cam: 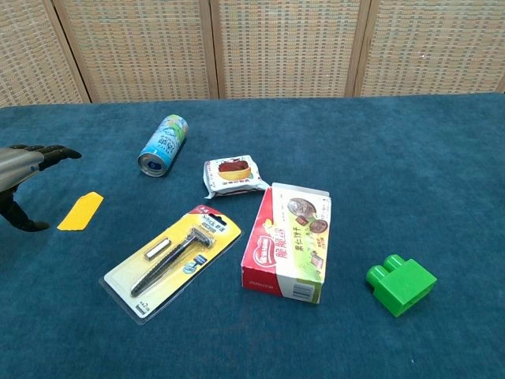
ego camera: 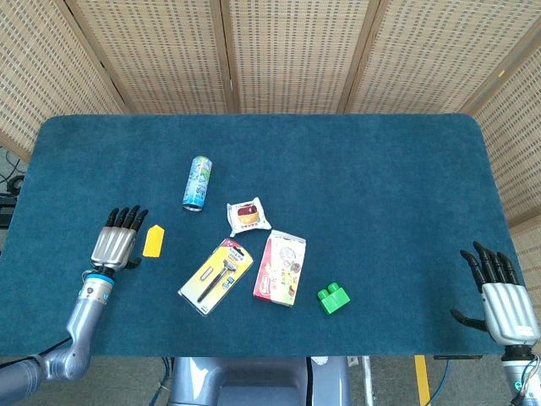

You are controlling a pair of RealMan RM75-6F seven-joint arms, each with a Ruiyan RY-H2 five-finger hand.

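Yellow tag [ego camera: 153, 240]: flat, pointed at its far end, lay on the blue-carpeted desk [ego camera: 380, 186], well left of the razor pack [ego camera: 216, 276], which serves as landmark for every entry below.

Left hand [ego camera: 115, 245]: hovered just left of the yellow tag, further left of the razor pack than the tag itself; palm down, fingers [ego camera: 127, 215] stretched flat and close together, thumb out toward the tag, holding nothing. Whether the thumb touched the tag could not be told. In the chest view only the fingers, thumb and part of the palm showed at the left edge [cam: 24, 170], beside the tag [cam: 80, 211].

Right hand [ego camera: 504, 296]: far right of the razor pack, at the desk's near right corner; fingers spread and straight, empty.

Razor pack: yellow blister card with a dark razor, lying at a slant.

Drink can [ego camera: 198, 182]: on its side, beyond the razor pack and slightly left.

Wrapped pastry [ego camera: 248, 216]: just beyond the razor pack, slightly right, apart from the can.

Biscuit box [ego camera: 281, 267]: red and white, lying flat just right of the razor pack.

Green block [ego camera: 333, 298]: right of the razor pack, past the biscuit box, near the desk's front edge.
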